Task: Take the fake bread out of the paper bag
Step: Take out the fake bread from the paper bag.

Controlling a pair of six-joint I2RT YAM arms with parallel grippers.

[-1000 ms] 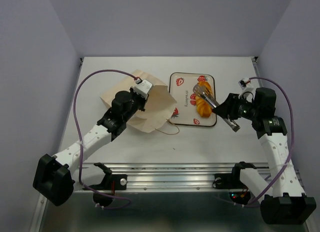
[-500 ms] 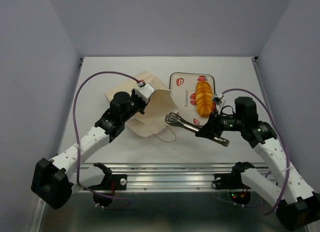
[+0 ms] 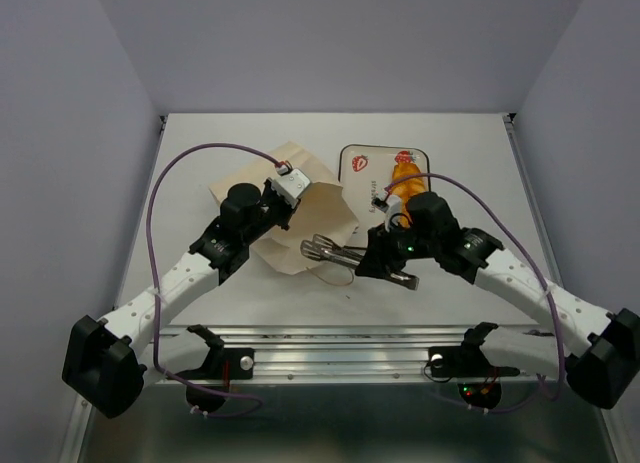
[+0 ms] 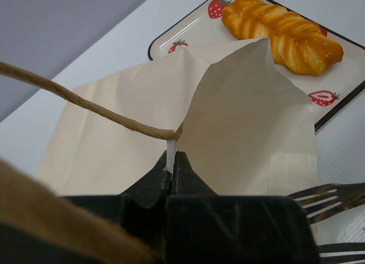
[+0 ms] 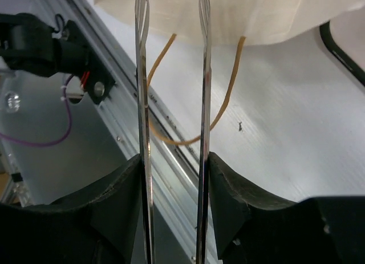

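Observation:
The cream paper bag [image 3: 300, 208] lies on its side left of centre, mouth facing right. My left gripper [image 3: 296, 195] is shut on the upper edge of that mouth [image 4: 173, 161] and holds it raised. One piece of fake bread, a long ridged golden loaf [image 3: 404, 175], lies on the strawberry-print tray [image 3: 352, 163], clear in the left wrist view [image 4: 285, 33]. My right gripper [image 3: 383, 260] is shut on metal tongs [image 3: 328, 250]. The tong arms [image 5: 142, 76] stand apart, their tips at the bag's mouth [image 5: 256, 13]. I cannot see inside the bag.
A loop of the bag's cord handle [image 3: 335, 273] lies on the table under the tongs [image 5: 228, 104]. Another cord [image 4: 85, 104] crosses the left wrist view. The table's front rail [image 3: 330, 333] runs close below the right gripper. Grey walls stand on three sides.
The right arm has swung left from the tray, carrying the tongs to the bag's mouth. The loaf stays on the tray. The left gripper keeps hold of the bag's edge.

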